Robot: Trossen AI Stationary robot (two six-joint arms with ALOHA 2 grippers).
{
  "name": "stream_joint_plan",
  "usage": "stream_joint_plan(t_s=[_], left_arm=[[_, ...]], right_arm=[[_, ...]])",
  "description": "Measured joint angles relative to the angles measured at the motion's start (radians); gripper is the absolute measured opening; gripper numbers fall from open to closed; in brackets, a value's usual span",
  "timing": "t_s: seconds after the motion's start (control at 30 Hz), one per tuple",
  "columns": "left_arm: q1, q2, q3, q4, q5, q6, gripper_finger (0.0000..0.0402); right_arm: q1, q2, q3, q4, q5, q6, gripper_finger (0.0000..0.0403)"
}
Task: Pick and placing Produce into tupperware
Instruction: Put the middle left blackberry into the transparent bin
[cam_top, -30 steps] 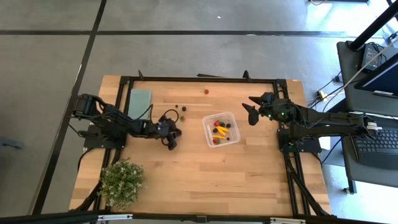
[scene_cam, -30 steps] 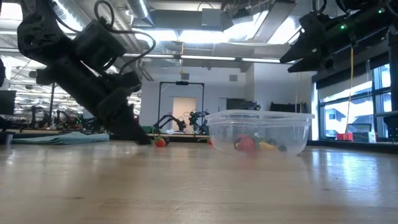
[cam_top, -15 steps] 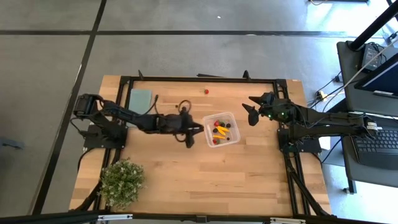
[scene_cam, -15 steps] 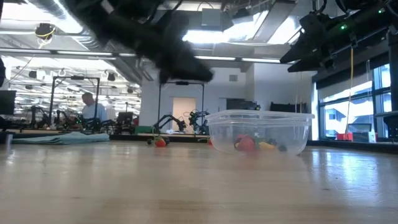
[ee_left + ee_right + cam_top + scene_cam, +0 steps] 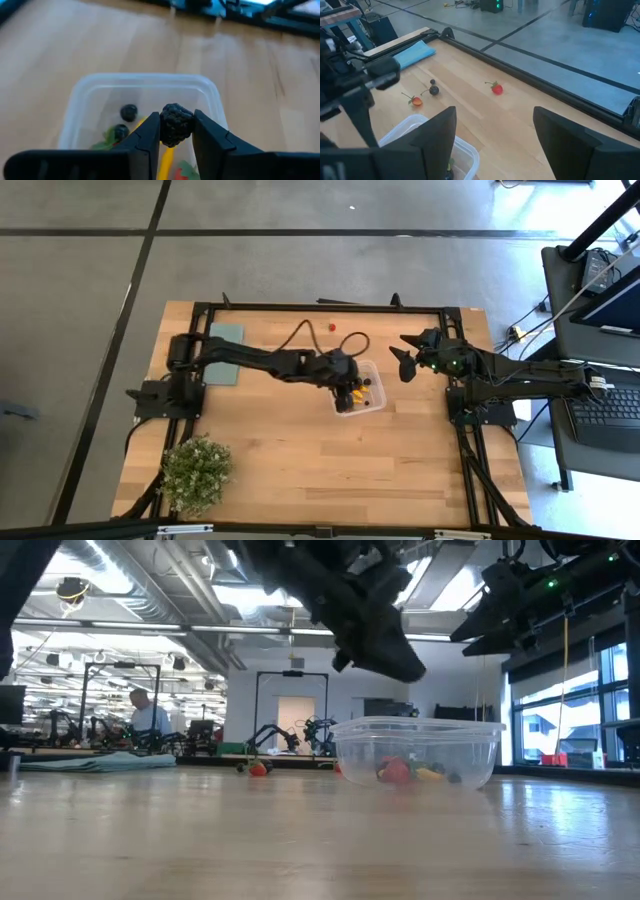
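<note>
The clear tupperware [image 5: 357,389] stands mid-table with several produce pieces inside: red, yellow, green and dark round bits [image 5: 128,112]. My left gripper [image 5: 346,386] hovers over the tupperware's left part, shut on a dark bumpy berry [image 5: 176,123]; in the low view it hangs above the tupperware's rim [image 5: 384,644]. My right gripper [image 5: 405,361] hangs open and empty to the right of the tupperware, well above the table. Loose on the table at the back are a red piece [image 5: 497,89], dark bits [image 5: 434,90] and a red-orange piece [image 5: 416,101]. My left gripper pinches the dark berry's two opposite sides [image 5: 164,126] between its two fingers. The fingers [image 5: 205,137] slant down from the table's left side. The berry is lifted clear, above the inside of the tupperware [image 5: 145,85].
A flat teal rectangle [image 5: 225,340] lies at the back left, and a bushy potted plant [image 5: 195,471] stands at the front left. A red piece [image 5: 332,326] lies near the far edge. People and equipment show in the room beyond the table.
My left gripper has risen off the table at the left of the middle and gone toward the table's right edge, until it is above the tupperware. My right gripper has kept still.
</note>
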Motion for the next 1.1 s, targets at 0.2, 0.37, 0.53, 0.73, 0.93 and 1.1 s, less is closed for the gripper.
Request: stream_joint_plan(t_s=[0.2,0.37,0.53,0.73,0.93,1.1], left_arm=[[0.006,0.1,0.138,-0.227,0.012,-0.005,0.0095],[0.006,0.133,0.158,-0.248,0.038,-0.007,0.0093],[0.005,0.133,0.159,-0.244,0.046,-0.024,0.0114],[0.006,0.133,0.159,-0.221,0.027,-0.024,0.0143],[0.005,0.129,0.159,-0.228,0.029,-0.026,0.0154],[0.018,0.078,0.16,-0.277,0.027,-0.023,0.0157]], right_arm=[[0.0,0.0,0.0,-0.011,0.0,0.003,0.0266],[0.0,0.0,0.0,-0.04,0.0,0.003,0.0266],[0.0,0.0,0.0,-0.058,0.0,0.003,0.0266],[0.0,0.0,0.0,-0.058,0.0,0.003,0.0266],[0.0,0.0,0.0,-0.058,0.0,0.003,0.0266],[0.0,0.0,0.0,-0.058,0.0,0.004,0.0266]])
